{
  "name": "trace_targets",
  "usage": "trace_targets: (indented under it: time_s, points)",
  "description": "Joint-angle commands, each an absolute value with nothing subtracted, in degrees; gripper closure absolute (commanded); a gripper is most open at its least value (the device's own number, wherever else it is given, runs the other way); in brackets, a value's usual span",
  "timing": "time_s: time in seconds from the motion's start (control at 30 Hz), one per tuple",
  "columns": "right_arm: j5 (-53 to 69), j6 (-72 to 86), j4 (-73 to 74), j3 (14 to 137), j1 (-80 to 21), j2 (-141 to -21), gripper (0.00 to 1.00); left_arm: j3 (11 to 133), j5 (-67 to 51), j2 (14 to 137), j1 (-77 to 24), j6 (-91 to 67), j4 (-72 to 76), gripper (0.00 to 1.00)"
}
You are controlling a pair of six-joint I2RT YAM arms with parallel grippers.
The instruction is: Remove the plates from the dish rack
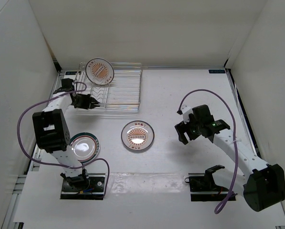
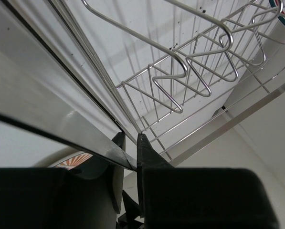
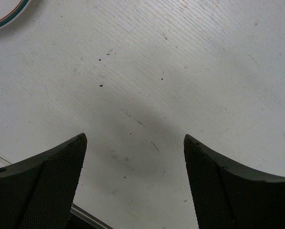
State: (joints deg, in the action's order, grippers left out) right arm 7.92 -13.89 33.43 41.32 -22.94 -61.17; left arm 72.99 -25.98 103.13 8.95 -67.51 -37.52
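Note:
The silvery wire dish rack stands at the back left. One orange-sunburst plate stands upright in its far left corner. A second sunburst plate lies flat on the table in the middle. The green-rimmed plate lies flat by the left arm's base. My left gripper is at the rack's front left edge. In the left wrist view its gripper is closed on a rack edge wire, with the zigzag dividers beyond. My right gripper is open and empty over bare table.
White walls enclose the table on three sides. A purple cable loops from each arm. The rim of a plate shows at the top left of the right wrist view. A patch of orange sunburst shows low beside the left fingers.

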Motion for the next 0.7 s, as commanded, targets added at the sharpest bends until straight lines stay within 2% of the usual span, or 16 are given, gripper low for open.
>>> trace_targets:
  time_s: [0.0, 0.03, 0.07, 0.13, 0.17, 0.27, 0.3, 0.37, 0.4, 0.47, 0.5, 0.53, 0.67]
  points:
    - [9.1, -13.1, 33.0, 41.1, -22.8, -60.9, 0.16, 69.2, -27.0, 101.5, 7.8, -65.7, -43.8, 1.0]
    - [9.1, -13.1, 33.0, 41.1, -22.8, -60.9, 0.16, 69.2, -27.9, 101.5, 7.6, -65.7, -43.7, 1.0]
    - [9.1, -13.1, 33.0, 41.4, -22.7, -61.3, 0.16, 69.7, -28.4, 101.7, 7.8, -65.6, -43.7, 0.93]
    - [9.1, -13.3, 33.1, 42.4, -22.8, -61.6, 0.16, 70.2, -29.7, 102.3, 8.0, -65.7, -43.6, 0.85]
    - [9.2, -13.9, 33.2, 42.7, -22.9, -62.5, 0.16, 71.0, -30.0, 102.3, 7.9, -65.8, -43.3, 0.74]
    - [9.5, -15.7, 33.3, 46.3, -22.8, -64.6, 0.16, 72.2, -30.8, 102.5, 8.0, -66.8, -42.3, 0.64]
    - [9.5, -15.9, 33.1, 47.8, -22.9, -65.0, 0.16, 73.3, -30.9, 102.5, 8.0, -67.0, -41.9, 0.55]
    - [9.5, -16.2, 32.4, 49.7, -22.9, -66.5, 0.16, 75.2, -30.8, 102.6, 8.0, -66.9, -42.4, 0.44]
    - [9.3, -16.2, 32.3, 50.2, -22.8, -67.0, 0.16, 78.1, -30.5, 102.7, 7.9, -66.8, -44.0, 0.3]
    - [9.2, -15.7, 31.2, 51.2, -22.8, -67.5, 0.16, 80.1, -29.7, 102.9, 7.7, -65.6, -49.5, 0.22]
    - [9.3, -15.7, 31.0, 51.2, -22.8, -67.6, 0.16, 84.2, -28.9, 103.0, 8.2, -65.1, -52.1, 0.15]
    - [9.3, -15.4, 30.9, 51.0, -22.9, -67.5, 0.16, 85.4, -28.2, 103.0, 8.3, -64.7, -57.9, 0.12]
    - [9.1, -15.0, 30.6, 48.7, -22.8, -66.0, 0.16, 91.7, -25.8, 100.6, 8.3, -63.0, -65.5, 0.1]
